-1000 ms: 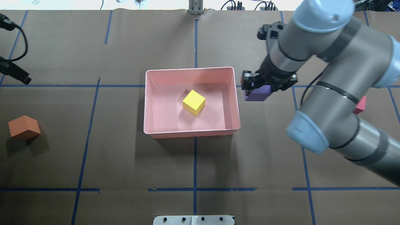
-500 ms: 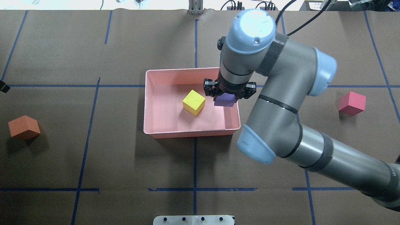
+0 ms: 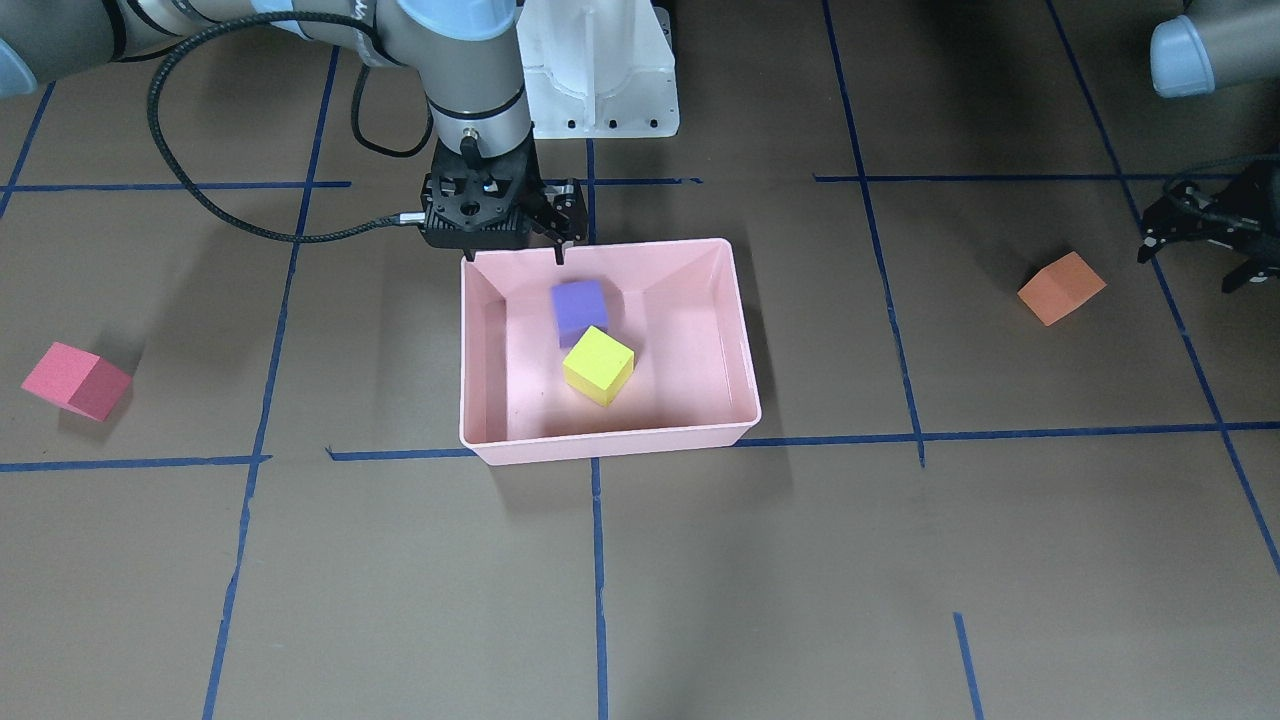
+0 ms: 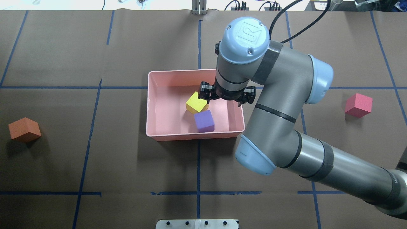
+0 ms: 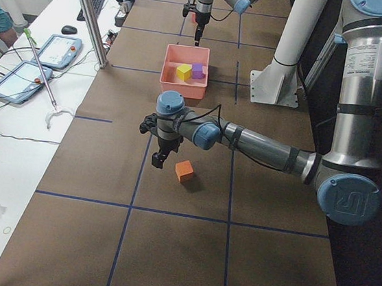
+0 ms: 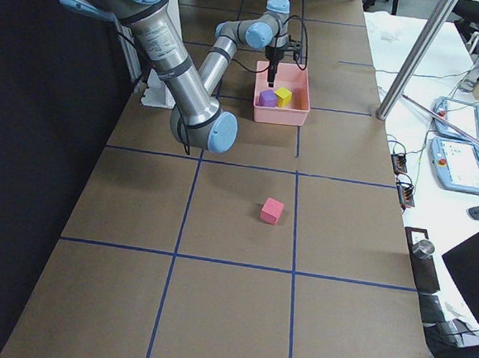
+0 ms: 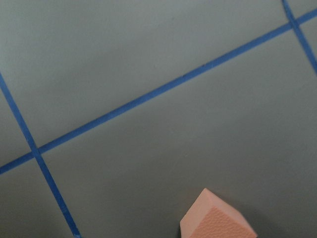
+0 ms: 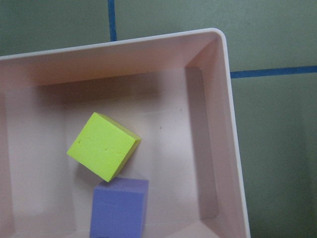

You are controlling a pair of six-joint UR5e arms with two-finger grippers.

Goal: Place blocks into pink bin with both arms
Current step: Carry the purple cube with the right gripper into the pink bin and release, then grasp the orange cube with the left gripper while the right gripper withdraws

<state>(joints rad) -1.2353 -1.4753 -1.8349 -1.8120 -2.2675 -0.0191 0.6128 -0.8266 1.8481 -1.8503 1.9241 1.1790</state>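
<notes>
The pink bin (image 4: 165, 137) sits mid-table and holds the yellow block (image 4: 197, 102) and the purple block (image 4: 204, 121), which touch each other; both also show in the right wrist view, yellow (image 8: 103, 146) and purple (image 8: 119, 208). My right gripper (image 4: 226, 96) hangs open and empty above the bin's right part. The orange block (image 4: 24, 129) lies far left, the red block (image 4: 358, 105) far right. My left gripper (image 3: 1190, 268) is open well above the table beside the orange block (image 3: 1061, 288); it is out of the overhead view.
Blue tape lines cross the brown table cover. The white pedestal (image 3: 598, 70) stands behind the bin on the robot's side. Monitors and cables lie on the side table (image 5: 41, 64).
My right gripper carried the purple block from right of the bin to over it and opened; the block now lies in the bin against the yellow one. My left arm left the overhead view.
</notes>
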